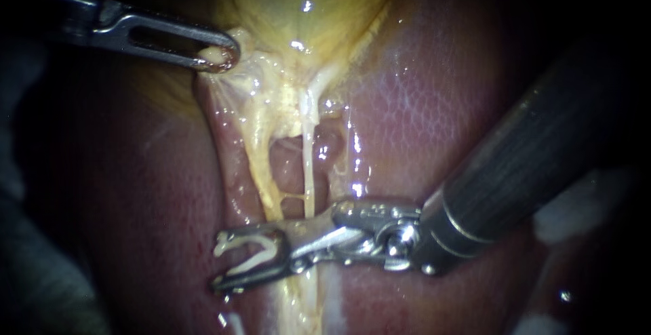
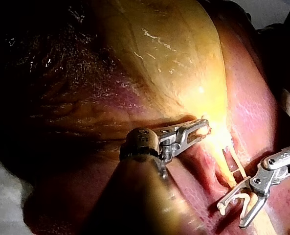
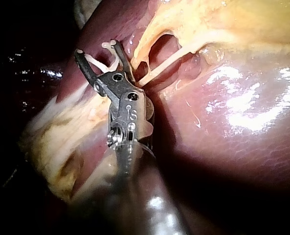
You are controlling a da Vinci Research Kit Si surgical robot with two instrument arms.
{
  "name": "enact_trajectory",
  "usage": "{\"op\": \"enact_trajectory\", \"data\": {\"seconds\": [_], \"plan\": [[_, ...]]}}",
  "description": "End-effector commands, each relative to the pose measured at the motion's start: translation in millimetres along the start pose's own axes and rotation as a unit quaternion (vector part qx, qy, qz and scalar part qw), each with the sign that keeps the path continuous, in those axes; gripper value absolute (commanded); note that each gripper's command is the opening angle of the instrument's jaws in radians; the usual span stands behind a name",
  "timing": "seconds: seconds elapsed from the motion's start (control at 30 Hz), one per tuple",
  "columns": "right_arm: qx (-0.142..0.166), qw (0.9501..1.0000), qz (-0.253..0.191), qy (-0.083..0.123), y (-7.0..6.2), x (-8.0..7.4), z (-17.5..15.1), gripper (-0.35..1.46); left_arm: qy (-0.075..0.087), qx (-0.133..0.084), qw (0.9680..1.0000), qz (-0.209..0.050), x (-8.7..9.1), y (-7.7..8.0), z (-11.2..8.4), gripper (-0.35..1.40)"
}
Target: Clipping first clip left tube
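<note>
Now, nearest the camera, my right instrument (image 1: 217,266) comes in from the right with its jaws spread wide, carrying the white clip (image 1: 256,248), not yet squeezed, between them. The jaws point left across the foot of the left tube (image 1: 261,179), the yellowish strand that runs down from the gallbladder's neck and passes behind the jaws close to their hinge.

I cannot tell whether the tube truly sits inside the clip's mouth or only lies under the metal. That is my chief worry. Closing from here may set the clip on bare liver (image 1: 434,104) to the left of the tube, or catch only part of its wall.

Just to the right, the thin pale right tube (image 1: 308,165) meets the same stalk beside my jaws, so a clip placed this low could take both strands together. The lower jaw tip also lies close to the liver surface and could dig in if I push.

Farther off, my left instrument (image 1: 220,55) has its jaws clamped on the edge of the gallbladder (image 1: 305,3), and that hold appears to draw the tubes taut. If it slips or tears the thin tissue, the left tube would go slack and could slide out of the clip.
</note>
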Motion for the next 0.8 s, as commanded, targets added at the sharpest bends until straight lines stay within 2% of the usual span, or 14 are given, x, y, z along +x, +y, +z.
{"op": "enact_trajectory", "data": {"seconds": [0.03,0.27,0.43,0.57,0.8], "plan": [[0.001,1.0,0.001,0.0,-0.3,0.3,-0.4,0.49,0.0,-0.001,1.0,0.0,0.0,0.0,-0.1,-0.35],[0.009,0.9999,0.013,0.003,-2.1,2.6,-3.8,0.49,-0.001,-0.001,1.0,0.0,0.0,0.0,-0.2,-0.35],[0.013,0.9998,0.017,0.004,-2.7,3.3,-6.6,0.49,-0.001,-0.001,1.0,0.0,0.0,0.0,-0.2,-0.35],[0.011,0.9998,0.017,-0.004,-2.5,3.0,-8.3,0.48,-0.001,-0.001,1.0,0.0,0.0,0.0,-0.2,-0.35],[0.004,0.9997,0.018,-0.013,-0.9,2.3,-10.4,0.48,-0.001,-0.001,1.0,0.0,0.0,0.0,-0.2,-0.35]]}}
